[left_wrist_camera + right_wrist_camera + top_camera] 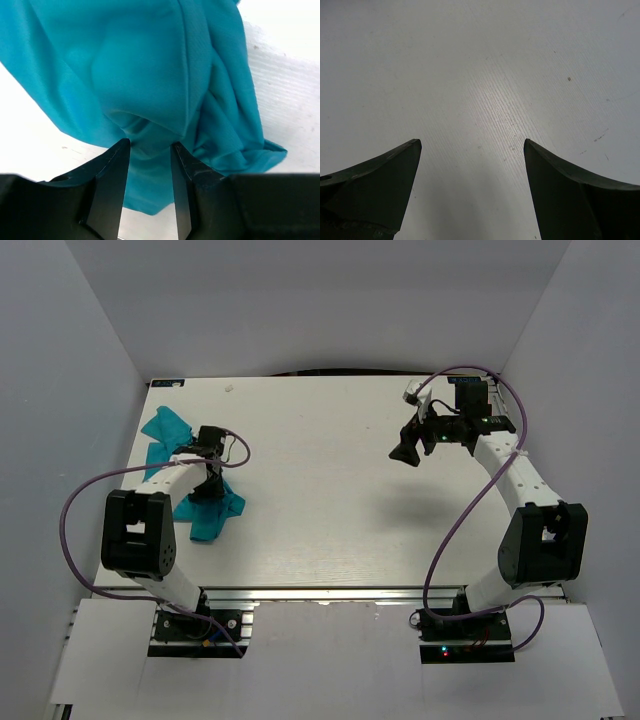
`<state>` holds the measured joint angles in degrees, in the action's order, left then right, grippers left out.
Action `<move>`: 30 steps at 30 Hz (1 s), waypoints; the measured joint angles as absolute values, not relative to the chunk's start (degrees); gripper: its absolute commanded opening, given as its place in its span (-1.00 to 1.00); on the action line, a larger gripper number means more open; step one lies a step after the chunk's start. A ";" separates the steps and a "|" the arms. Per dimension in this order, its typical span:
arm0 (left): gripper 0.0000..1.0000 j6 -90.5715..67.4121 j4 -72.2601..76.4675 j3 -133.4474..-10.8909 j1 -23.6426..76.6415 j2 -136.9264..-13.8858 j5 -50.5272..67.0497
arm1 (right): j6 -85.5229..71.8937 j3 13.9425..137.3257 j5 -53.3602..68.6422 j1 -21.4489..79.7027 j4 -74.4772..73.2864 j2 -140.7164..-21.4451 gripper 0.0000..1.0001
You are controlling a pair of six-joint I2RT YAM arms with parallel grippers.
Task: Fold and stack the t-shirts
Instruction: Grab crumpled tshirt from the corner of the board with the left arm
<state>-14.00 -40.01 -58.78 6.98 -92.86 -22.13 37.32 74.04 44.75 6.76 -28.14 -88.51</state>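
Note:
A teal t-shirt (205,512) lies crumpled at the left side of the table, with another part of it (165,430) further back. My left gripper (211,483) is down on it. In the left wrist view the fingers (112,170) stand narrowly apart with a puckered bunch of the t-shirt (150,75) between their tips (150,145), not yet pinched. My right gripper (408,452) is wide open and empty above the bare table at the back right. In the right wrist view (472,145) only table surface shows between its fingers.
The white table (330,500) is boxed in by grey walls on the left, back and right. A small white scrap (230,388) lies near the back edge. Purple cables loop beside both arms (80,510).

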 measured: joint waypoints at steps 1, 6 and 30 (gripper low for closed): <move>-0.02 -13.78 -39.68 -58.70 6.98 -92.77 -22.52 | 37.47 74.04 44.75 6.76 -28.14 -88.51 0.79; -0.07 -12.78 -37.39 -58.61 6.98 -92.77 -23.77 | 37.74 74.04 44.77 6.76 -28.14 -88.51 0.79; -1.00 -17.04 -43.35 -76.27 7.46 -92.07 -11.70 | 38.06 74.04 44.97 6.76 -28.60 -88.51 0.79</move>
